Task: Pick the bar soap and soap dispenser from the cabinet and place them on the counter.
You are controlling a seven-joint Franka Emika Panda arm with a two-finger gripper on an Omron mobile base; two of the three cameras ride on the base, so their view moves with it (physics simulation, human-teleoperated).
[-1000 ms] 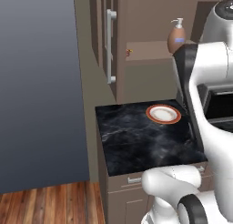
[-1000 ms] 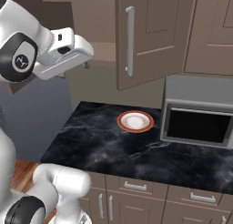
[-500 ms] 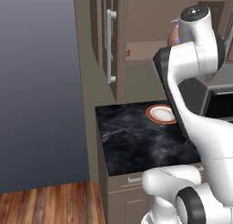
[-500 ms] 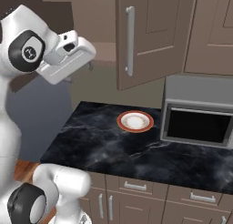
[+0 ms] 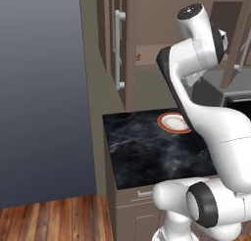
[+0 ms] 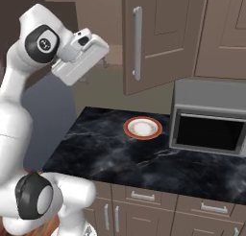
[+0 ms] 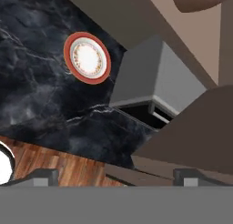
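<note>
- Hand view gave me the soap dispenser (image 7: 198, 0) base; left base view caught the bar soap (image 5: 138, 56) on the cabinet (image 5: 147, 49) shelf.
- I counted one plate (image 6: 142, 128), one microwave (image 6: 210, 120) on the tabletop (image 6: 96, 148).
- Fingers (image 7: 45, 176) were released, empty.

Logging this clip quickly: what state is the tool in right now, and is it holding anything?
Tool: open and empty, its tips wide apart, raised near the cabinet above the counter.
</note>
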